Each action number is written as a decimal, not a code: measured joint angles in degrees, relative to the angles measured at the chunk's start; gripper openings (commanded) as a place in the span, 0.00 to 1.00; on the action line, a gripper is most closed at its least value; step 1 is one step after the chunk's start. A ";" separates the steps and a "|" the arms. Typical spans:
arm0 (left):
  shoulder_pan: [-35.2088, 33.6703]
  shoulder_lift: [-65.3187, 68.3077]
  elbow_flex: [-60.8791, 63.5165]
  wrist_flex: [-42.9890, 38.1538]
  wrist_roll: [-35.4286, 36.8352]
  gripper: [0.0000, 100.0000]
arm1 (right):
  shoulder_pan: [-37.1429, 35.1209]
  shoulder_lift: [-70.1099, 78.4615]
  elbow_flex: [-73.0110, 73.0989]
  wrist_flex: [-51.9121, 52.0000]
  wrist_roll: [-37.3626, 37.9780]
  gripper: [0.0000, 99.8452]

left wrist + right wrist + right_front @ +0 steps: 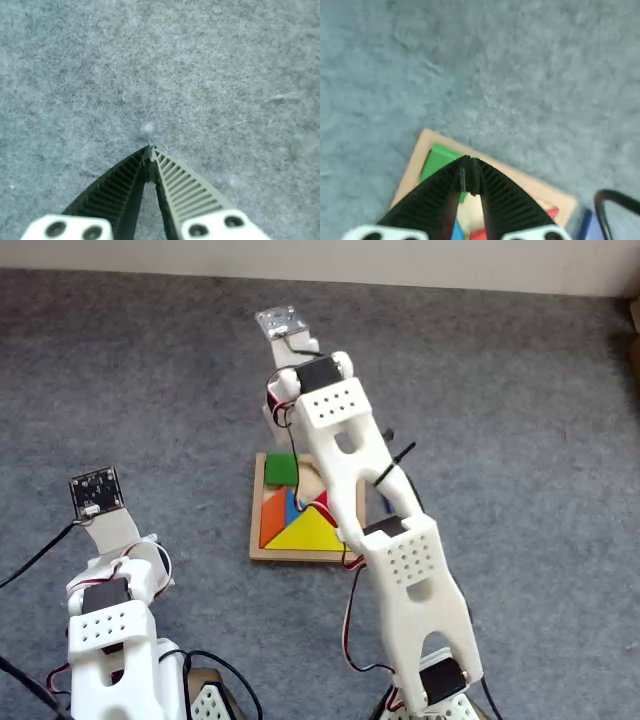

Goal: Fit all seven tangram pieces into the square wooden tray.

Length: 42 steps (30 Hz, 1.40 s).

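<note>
wooden tray (290,556) is lying on grey carpet (520,440) under the right arm, holding green piece (280,468), yellow piece (310,532) and others. the arm is hiding part of it, so can't count seven. pieces are looking thin, stiff, light and slick, so i'm guessing pinch across the edges. right gripper (468,161) is hanging over the green corner, fingers pressed together, empty. left gripper (150,150) is over bare carpet, fingers likewise pressed together.

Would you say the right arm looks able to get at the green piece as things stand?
Probably yes: the right gripper hangs just over the green piece at a corner of the tray, nothing between them. Its jaws are shut, so they must open first.
</note>
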 measured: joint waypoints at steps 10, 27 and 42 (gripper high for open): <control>0.00 0.00 0.00 0.00 0.00 0.01 | 0.18 6.07 0.00 -0.09 -0.18 0.00; 0.00 0.00 0.00 0.00 0.00 0.01 | 1.67 6.07 -4.13 14.42 4.22 0.00; 0.00 0.00 0.00 0.00 0.00 0.01 | -2.81 10.29 -14.33 9.85 4.22 0.00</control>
